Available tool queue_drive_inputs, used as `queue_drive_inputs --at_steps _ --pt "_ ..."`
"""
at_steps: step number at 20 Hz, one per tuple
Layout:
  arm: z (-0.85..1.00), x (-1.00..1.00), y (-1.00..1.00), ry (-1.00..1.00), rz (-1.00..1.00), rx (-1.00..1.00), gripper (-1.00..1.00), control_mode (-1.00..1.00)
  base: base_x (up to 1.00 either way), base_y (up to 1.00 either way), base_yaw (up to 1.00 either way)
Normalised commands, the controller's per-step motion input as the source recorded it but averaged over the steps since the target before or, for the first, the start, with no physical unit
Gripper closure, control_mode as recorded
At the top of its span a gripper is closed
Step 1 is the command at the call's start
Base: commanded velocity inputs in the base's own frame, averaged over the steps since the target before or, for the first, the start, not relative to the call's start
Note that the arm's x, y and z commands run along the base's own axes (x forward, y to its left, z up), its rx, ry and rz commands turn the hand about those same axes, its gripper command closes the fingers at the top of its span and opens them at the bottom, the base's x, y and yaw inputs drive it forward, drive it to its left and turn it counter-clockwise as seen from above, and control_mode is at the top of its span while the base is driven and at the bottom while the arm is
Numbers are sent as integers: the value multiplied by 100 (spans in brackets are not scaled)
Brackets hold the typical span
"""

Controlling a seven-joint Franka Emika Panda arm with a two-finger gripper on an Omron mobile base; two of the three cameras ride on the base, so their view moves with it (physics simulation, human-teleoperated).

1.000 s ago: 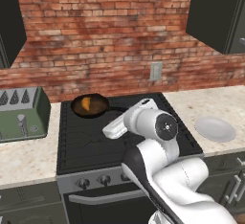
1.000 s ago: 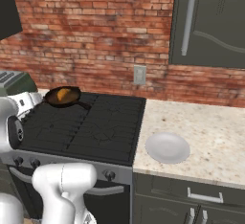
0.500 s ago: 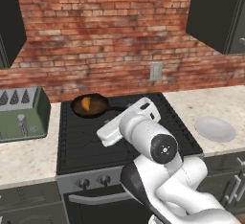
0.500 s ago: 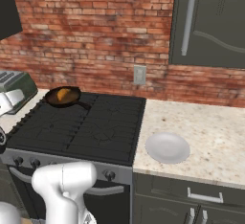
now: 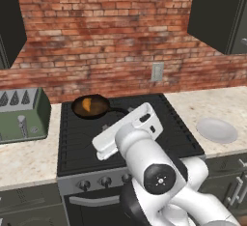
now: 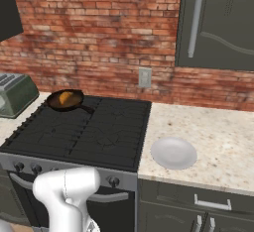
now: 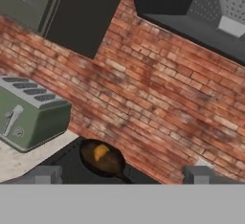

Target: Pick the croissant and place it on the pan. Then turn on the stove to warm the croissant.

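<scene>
The croissant [image 5: 86, 105] [image 6: 67, 97] [image 7: 100, 151] lies inside the dark pan [image 5: 96, 108] [image 6: 59, 102] [image 7: 109, 163], which sits on the back left burner of the black stove [image 5: 159, 123] [image 6: 104, 132] [image 7: 64, 163]. The pan's handle points right. My gripper [image 7: 119, 175] is open with nothing between its two fingertips [image 7: 42, 174], well apart from the pan and facing it. In the left base view the white hand [image 5: 126, 132] hovers over the stove's front half. The knobs [image 5: 105, 181] [image 6: 114, 180] line the grey front panel.
A green toaster [image 5: 21, 114] [image 6: 15, 94] [image 7: 28, 113] stands on the counter left of the stove. A flat white plate [image 5: 217, 129] [image 6: 173, 152] lies on the counter to the right. The brick wall and dark upper cabinets close off the back.
The hand has swung down and to the left over the stove, toward its front. It has left the right base view's left edge. The croissant and pan have stayed put.
</scene>
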Motion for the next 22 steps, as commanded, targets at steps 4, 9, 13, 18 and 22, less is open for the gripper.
queue_drive_inputs --at_steps 4,9,13,18,22 --pt "-19 -24 -22 -14 0 0 -100 -100 0 0 0" --pt "-41 -4 -24 -16 0 0 -100 -100 0 0 0" --pt "-64 0 -21 -19 0 0 -100 -100 0 0 0" --pt "-72 0 -16 -21 0 0 -100 -100 0 0 0" --pt "-74 1 -19 -23 0 0 -100 -100 0 0 0"
